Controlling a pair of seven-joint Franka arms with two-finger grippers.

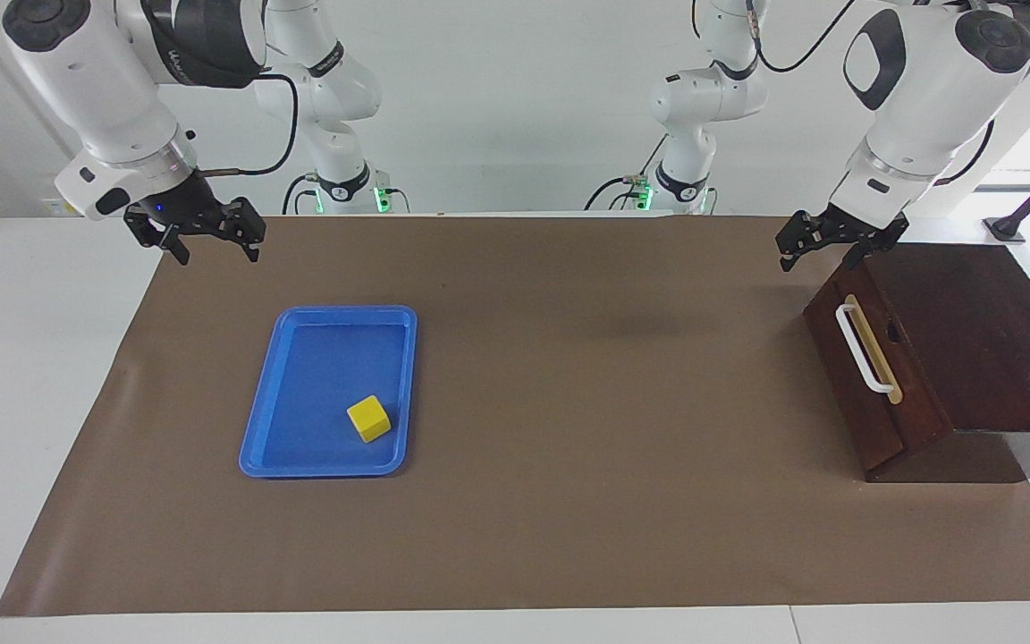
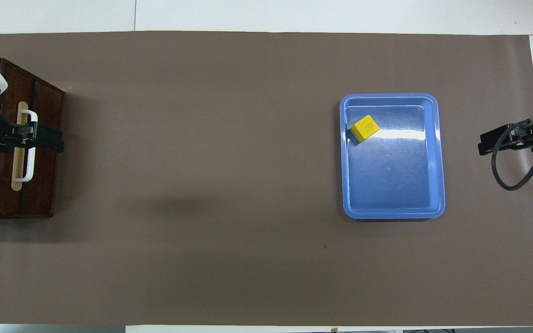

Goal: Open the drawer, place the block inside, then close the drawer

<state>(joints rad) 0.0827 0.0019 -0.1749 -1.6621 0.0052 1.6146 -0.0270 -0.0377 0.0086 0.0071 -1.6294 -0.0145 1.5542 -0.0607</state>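
While both arms hang raised, notes by item:

Left gripper (image 1: pixel 814 249): up in the air over the dark wooden box's top edge, the edge nearest the tray, just above the drawer front; fingers spread, nothing between them. In the overhead view (image 2: pixel 40 138) it covers the handle's upper part.

Right gripper (image 1: pixel 211 243): up over the brown mat's side at the right arm's end, beside the tray; fingers apart, empty.

Drawer (image 1: pixel 873 380): pushed in flush with the box, front facing the tray.

Handle (image 1: pixel 864 349): white bar on a tan strip, on the drawer front.

Block (image 1: pixel 368 418): yellow cube lying inside the tray, in the corner farthest from the robots and toward the drawer, well apart from the drawer.

Tray (image 1: pixel 265 420): shallow, blue, flat on the mat toward the right arm's end.

Mat (image 1: pixel 569 402): brown sheet under the tray and box.
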